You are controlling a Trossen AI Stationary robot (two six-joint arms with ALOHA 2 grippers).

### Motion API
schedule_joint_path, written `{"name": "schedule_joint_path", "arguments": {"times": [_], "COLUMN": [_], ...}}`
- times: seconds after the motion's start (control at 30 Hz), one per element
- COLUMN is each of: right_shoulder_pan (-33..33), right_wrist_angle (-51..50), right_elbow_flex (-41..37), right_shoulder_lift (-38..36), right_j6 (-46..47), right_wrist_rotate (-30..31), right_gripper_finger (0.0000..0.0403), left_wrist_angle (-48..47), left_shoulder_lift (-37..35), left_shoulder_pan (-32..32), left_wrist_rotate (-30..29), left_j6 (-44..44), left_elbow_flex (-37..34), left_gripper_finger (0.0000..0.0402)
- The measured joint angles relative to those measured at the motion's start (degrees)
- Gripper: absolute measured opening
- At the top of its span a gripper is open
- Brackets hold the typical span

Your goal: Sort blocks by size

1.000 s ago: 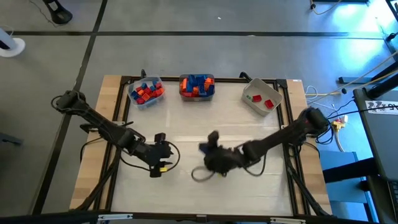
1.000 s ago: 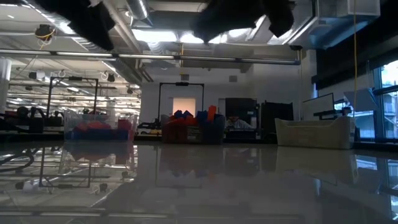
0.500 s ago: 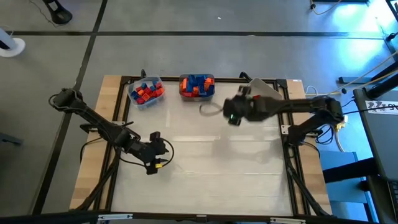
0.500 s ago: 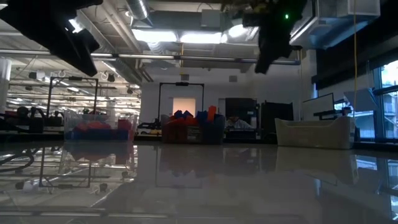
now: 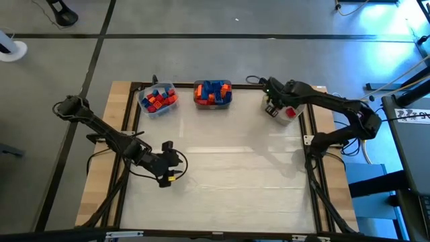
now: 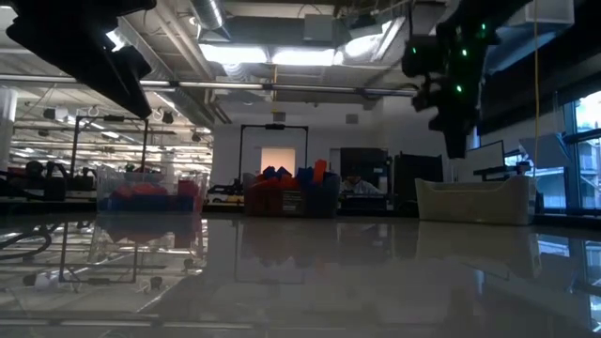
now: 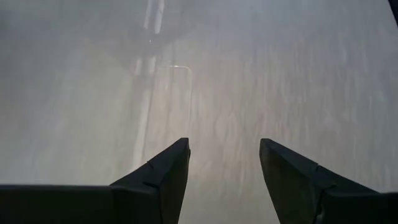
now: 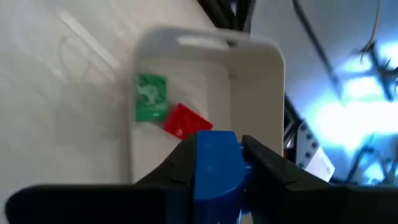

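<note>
Delivery is the step in hand: the right end effector [image 5: 271, 107] hangs over the grey bin [image 5: 298, 101] at about one o'clock on the table [image 5: 222, 175], its fingers clamped on a blue block [image 8: 216, 169]. From the wrist camera that block sits squarely between the two dark fingers, with the bin's floor right beneath it, where a green block [image 8: 151, 97] and a red block [image 8: 183, 121] already lie side by side.

The other sorted blocks sit in two clear bins along the far edge: a red-and-orange lot with some blue [image 5: 158, 99] at eleven o'clock, and a mostly blue heap [image 5: 213, 93] at twelve.

The left end effector [image 5: 166, 173] waits at about eight o'clock, fingers [image 7: 161, 180] spread apart over bare tabletop, holding nothing.

Next, I'd say, the right arm needs to lower a little and let go, so the blue block drops inside the walls rather than clipping the rim. No loose blocks show on the table.
</note>
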Motion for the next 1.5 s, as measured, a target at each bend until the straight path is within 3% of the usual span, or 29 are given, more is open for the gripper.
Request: {"name": "schedule_joint_path", "arguments": {"times": [0.1,0.27,0.47,0.6,0.73,0.93,1.13,1.33,1.5], "right_shoulder_pan": [-4.29,-7.24,-6.91,-3.89,2.20,10.03,14.17,14.31,14.35], "right_wrist_angle": [1.54,2.04,0.80,-2.73,-0.19,11.68,22.32,33.58,42.62], "right_elbow_flex": [-2.40,-4.25,-4.06,-2.33,-1.66,-2.25,-8.44,-18.45,-26.32], "right_shoulder_lift": [0.00,0.02,0.00,-0.68,-4.26,-10.55,-16.26,-24.59,-33.26], "right_j6": [-0.01,0.00,-0.31,1.08,0.27,-1.96,-3.88,-5.38,-4.89], "right_wrist_rotate": [-1.74,-2.33,-4.14,-8.62,-11.86,-20.68,-24.41,-31.32,-40.90], "right_gripper_finger": [0.0104,0.0162,0.0232,0.0251,0.0221,0.0115,0.0011,0.0019,0.0004], "left_wrist_angle": [0.00,0.00,0.07,2.87,7.19,15.88,16.48,16.88,20.57], "left_shoulder_lift": [0.02,0.04,0.04,-0.04,-1.00,-1.64,-3.05,-7.80,-12.66], "left_shoulder_pan": [0.02,0.04,0.07,0.09,1.98,10.77,17.91,23.05,25.93], "left_wrist_rotate": [-0.64,-0.92,-1.72,-1.93,-0.10,7.13,7.52,7.55,7.57], "left_j6": [0.10,0.41,0.48,3.15,10.16,21.01,25.82,29.87,32.71], "left_elbow_flex": [0.00,0.00,0.00,0.00,0.00,0.05,0.07,0.07,-3.18], "left_gripper_finger": [0.0184,0.0184,0.0184,0.0184,0.0184,0.0178,0.0119,0.0066,0.0041]}}
